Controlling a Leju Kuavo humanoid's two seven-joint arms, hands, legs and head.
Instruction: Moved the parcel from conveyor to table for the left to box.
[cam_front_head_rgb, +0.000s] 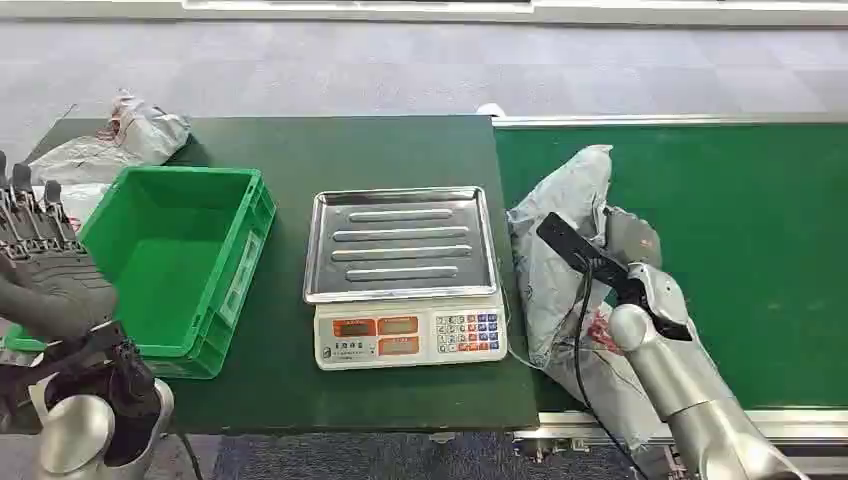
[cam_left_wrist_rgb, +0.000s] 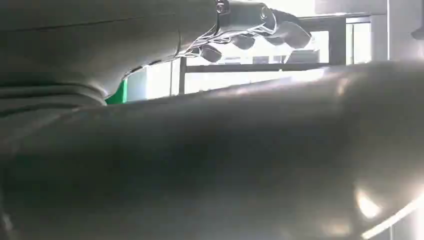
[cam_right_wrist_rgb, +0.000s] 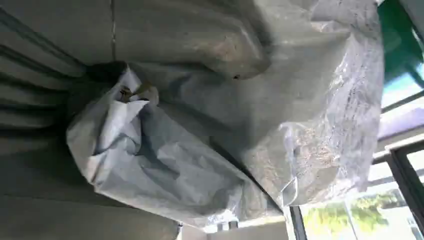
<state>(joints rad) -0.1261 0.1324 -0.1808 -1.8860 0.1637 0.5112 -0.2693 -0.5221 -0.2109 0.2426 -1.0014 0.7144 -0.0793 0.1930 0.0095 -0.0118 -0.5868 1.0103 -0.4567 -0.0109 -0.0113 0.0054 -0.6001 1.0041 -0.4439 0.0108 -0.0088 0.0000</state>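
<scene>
While the left hand is hovering at the far left beside the green crate, its fingers are standing apart and holding nothing. Right of the crate, the weighing scale is sitting mid-surface on the dark green surface. Further right, the grey parcel is lying on the conveyor right at its seam with the surface, its long axis running from the near edge toward the far side. The right hand is lying on the parcel's right flank, and the right wrist view is showing its thumb pressing into crumpled wrapping, so it is gripping the bag. The right hand is clearly nearer; the surface lies to its left, so the coming carry looks leftward, across the seam.
</scene>
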